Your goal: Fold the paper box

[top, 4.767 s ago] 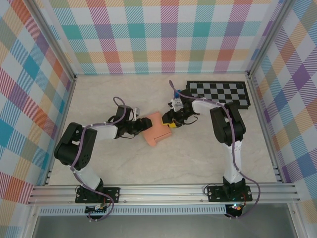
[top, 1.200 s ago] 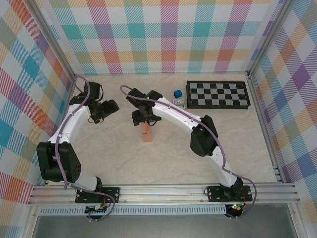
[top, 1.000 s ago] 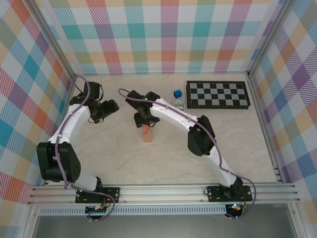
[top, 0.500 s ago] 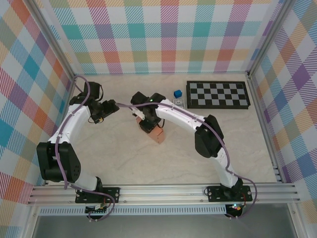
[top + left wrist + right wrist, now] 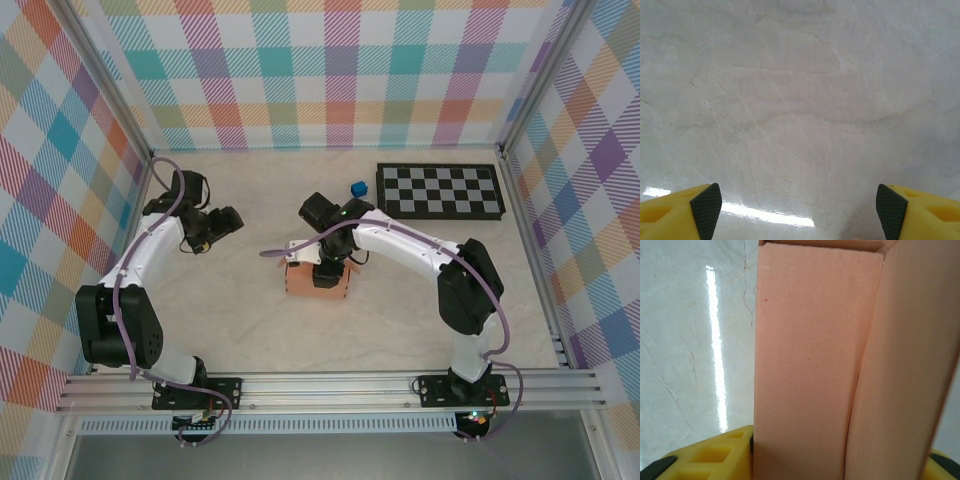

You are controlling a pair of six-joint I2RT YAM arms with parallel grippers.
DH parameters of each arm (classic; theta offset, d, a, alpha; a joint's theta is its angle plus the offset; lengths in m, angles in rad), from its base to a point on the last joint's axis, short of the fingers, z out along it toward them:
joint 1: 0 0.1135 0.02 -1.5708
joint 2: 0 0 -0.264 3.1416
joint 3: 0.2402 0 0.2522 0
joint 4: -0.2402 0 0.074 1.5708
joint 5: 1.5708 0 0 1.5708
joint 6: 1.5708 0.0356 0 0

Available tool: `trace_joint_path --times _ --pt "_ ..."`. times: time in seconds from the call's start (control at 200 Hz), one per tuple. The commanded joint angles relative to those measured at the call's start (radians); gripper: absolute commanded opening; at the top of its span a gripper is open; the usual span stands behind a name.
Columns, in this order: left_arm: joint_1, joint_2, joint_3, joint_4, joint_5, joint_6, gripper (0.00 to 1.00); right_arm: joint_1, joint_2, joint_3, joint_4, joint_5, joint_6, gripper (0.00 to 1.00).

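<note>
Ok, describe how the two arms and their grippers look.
The left arm and right arm have white link shells, black joints and black bases, each trailed by a looping purple cable. The left gripper and right gripper carry chunky yellow fingers tipped with dark textured pads.

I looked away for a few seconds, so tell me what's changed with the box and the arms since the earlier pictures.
The left gripper came off the box, drew back to the left rear and is open. The right gripper stood the box upright, then closed on it; it now stands upright, gripped. The checkerboard and blue cube stayed put.
</note>
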Motion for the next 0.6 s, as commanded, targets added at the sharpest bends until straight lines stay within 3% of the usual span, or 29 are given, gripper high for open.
trace_joint_path --times 0.0,0.245,0.595 --pt "0.016 -0.013 -0.029 0.026 0.023 -0.013 0.83 -0.001 0.017 -0.001 0.015 0.002 -0.17 0.45" --pt "0.016 -0.036 -0.104 0.081 0.043 -0.043 0.83 0.0 0.048 0.006 0.031 0.024 -0.329 0.48" --pt "0.015 -0.076 -0.169 0.157 0.109 -0.063 0.83 -0.003 0.091 0.044 -0.017 0.046 -0.319 0.58"
